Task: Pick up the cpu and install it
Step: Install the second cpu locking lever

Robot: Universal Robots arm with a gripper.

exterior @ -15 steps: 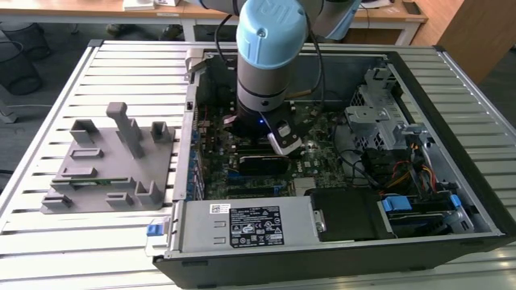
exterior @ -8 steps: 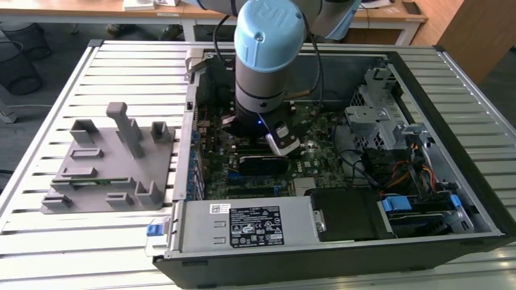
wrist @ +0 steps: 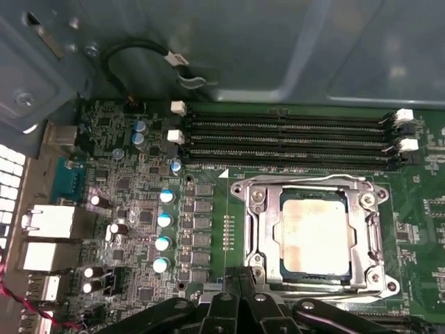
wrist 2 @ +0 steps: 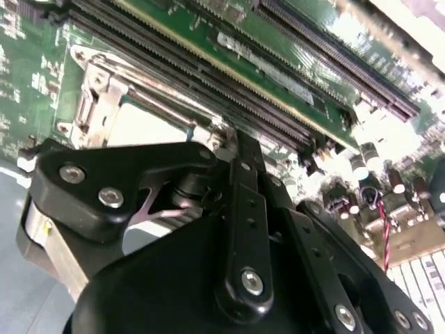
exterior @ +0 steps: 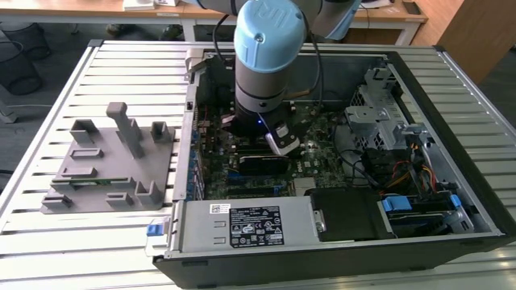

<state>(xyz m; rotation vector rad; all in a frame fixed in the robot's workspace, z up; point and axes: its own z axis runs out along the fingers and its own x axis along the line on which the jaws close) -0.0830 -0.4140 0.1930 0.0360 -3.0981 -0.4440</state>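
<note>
While the arm reaches down into the open computer case [exterior: 451,78], the tool [exterior: 278,142] hangs low over the motherboard [wrist: 139,202], its black linkages drawn close together in the second wrist view, the fingers shut on nothing. Just beyond the tool in the first wrist view, the cpu [wrist: 314,233] lies flat inside the socket frame [wrist: 254,229], memory slots [wrist: 285,139] running along its far side. Case walls and a drive cage [exterior: 375,115] hem the tool in. Well apart on the slatted table [exterior: 129,66] stands the grey fixture [exterior: 113,163].
</note>
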